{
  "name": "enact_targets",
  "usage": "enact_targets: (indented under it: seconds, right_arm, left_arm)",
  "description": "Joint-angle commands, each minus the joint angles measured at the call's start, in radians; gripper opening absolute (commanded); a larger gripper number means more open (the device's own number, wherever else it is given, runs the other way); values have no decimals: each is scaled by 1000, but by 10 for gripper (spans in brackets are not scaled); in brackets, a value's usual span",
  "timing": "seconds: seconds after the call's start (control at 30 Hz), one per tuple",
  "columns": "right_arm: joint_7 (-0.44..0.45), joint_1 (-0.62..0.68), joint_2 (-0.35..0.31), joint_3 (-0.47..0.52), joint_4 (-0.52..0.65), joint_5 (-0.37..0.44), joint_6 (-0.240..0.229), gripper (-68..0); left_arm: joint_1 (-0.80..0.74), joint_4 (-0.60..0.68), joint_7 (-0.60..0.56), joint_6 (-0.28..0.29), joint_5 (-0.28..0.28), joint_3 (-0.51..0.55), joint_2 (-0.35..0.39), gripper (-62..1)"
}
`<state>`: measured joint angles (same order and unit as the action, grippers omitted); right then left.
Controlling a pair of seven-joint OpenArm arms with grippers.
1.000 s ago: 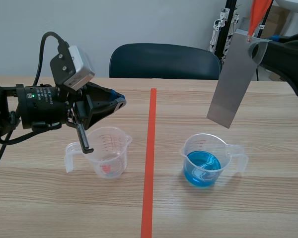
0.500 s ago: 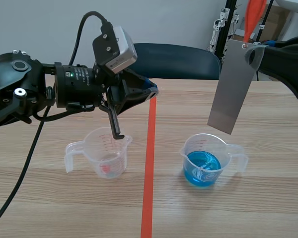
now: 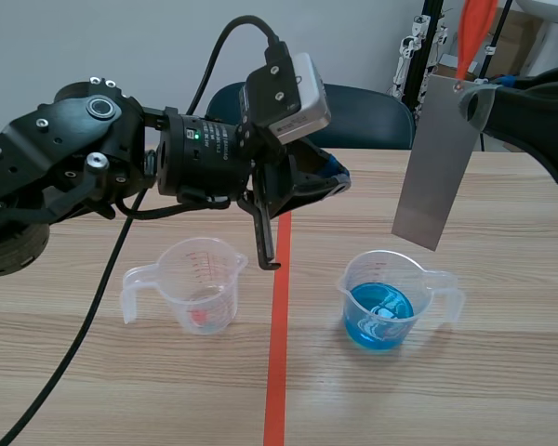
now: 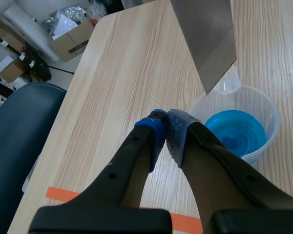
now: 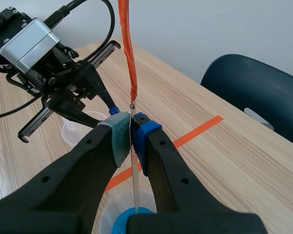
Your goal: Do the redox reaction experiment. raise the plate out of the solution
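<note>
A grey metal plate (image 3: 434,163) hangs tilted above the clear beaker of blue solution (image 3: 383,299), its lower corner just over the rim and out of the liquid. My right gripper (image 3: 476,100) is shut on the plate's top corner, where an orange ribbon (image 3: 474,28) is tied. The right wrist view shows the plate edge-on (image 5: 136,187) between the right gripper (image 5: 132,127) pads, above the blue solution (image 5: 132,222). My left gripper (image 3: 333,182) is shut on nothing, raised over the tape line. In its own view the left gripper (image 4: 166,122) sits short of the plate (image 4: 207,39) and beaker (image 4: 237,129).
A second clear beaker (image 3: 200,283) with a little reddish residue stands left of the orange tape line (image 3: 279,316). A dark blue chair (image 3: 307,116) is behind the table. The left arm's camera (image 3: 286,95) and cable rise high over the left half.
The left arm has swung up and to the right, from over the left beaker to above the tape line. The plate has barely shifted.
</note>
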<state>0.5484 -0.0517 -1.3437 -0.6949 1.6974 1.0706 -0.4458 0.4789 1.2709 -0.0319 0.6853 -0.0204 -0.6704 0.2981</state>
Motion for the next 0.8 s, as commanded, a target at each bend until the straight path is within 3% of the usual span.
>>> enact_targets:
  seconds: [0.0, 0.13, 0.77]
  right_arm:
    - [18, -18, -17, 23, 12, 14, 0, -671]
    - [18, -18, -17, 23, 12, 14, 0, -671]
    - [18, -18, -17, 23, 12, 14, 0, -671]
  left_arm:
    - [9, 4, -12, 2, -3, -4, -22, -583]
    - [12, 4, 0, 3, -4, -14, -51, -583]
    - [12, 4, 4, 2, -7, -14, -53, -583]
